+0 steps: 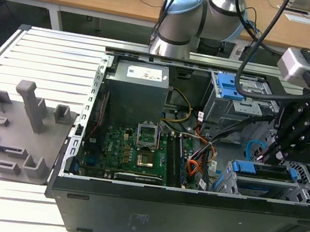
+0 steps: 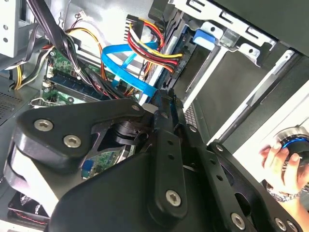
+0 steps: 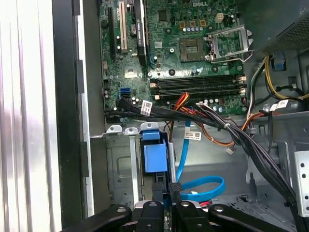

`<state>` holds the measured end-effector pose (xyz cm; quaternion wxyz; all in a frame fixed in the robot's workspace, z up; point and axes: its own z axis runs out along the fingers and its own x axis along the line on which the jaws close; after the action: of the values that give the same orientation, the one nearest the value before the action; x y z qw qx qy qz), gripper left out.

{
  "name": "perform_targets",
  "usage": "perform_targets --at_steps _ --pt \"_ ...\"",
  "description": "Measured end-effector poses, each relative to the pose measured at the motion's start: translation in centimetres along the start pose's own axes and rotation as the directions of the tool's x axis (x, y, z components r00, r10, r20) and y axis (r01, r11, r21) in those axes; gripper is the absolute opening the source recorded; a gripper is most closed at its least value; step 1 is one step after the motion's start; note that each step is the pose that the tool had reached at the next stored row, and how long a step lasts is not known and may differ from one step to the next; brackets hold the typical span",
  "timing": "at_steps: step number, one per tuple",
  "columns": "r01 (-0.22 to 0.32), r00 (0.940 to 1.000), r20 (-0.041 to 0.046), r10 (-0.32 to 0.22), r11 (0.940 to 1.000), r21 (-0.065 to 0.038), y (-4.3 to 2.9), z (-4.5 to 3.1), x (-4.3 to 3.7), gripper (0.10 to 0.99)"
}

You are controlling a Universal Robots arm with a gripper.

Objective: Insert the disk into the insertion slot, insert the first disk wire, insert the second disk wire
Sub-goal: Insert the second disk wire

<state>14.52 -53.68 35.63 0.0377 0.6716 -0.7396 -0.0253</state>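
Jaws (image 3: 166,193) narrow around a black wire connector (image 3: 175,186), at the disk (image 1: 264,179) seated in its insertion slot (image 1: 223,183).

A: The gripper (image 1: 281,152) is matt black, plastic or coated metal, with bright steel screw heads (image 2: 72,141) that shine in the second wrist view.

B: And the computer case (image 1: 187,213)?

A: Dark painted metal outside, slightly glossy. Inside, the insertion slot (image 1: 232,184), at about four o'clock in the exterior view, is bare grey sheet metal, dull. The disk (image 1: 266,173) in it has a bright blue plastic carrier, smooth.

B: The cables?

A: The flat blue cable (image 3: 184,154) is glossy plastic; the black bundle (image 3: 231,133) is matt. The motherboard (image 3: 188,58) is green and a little shiny.

B: The table (image 1: 47,60)?

A: Ribbed pale metal, satin. At nine o'clock, grey matt plastic fixtures (image 1: 20,126).
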Motion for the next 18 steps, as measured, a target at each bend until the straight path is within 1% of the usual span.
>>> perform_targets --at_steps 7,10,13,18 --pt "0.000 1.0000 0.0000 0.000 1.0000 0.000 -0.11 0.75 0.02 0.165" --pt "0.000 1.0000 0.0019 0.000 1.0000 0.000 -0.48 0.98 -0.06 0.165" --pt "0.000 1.0000 0.0048 0.000 1.0000 0.000 -0.64 1.13 -0.14 0.165" --pt "0.000 1.0000 0.0053 0.000 1.0000 0.000 -0.82 1.33 -0.16 0.165"
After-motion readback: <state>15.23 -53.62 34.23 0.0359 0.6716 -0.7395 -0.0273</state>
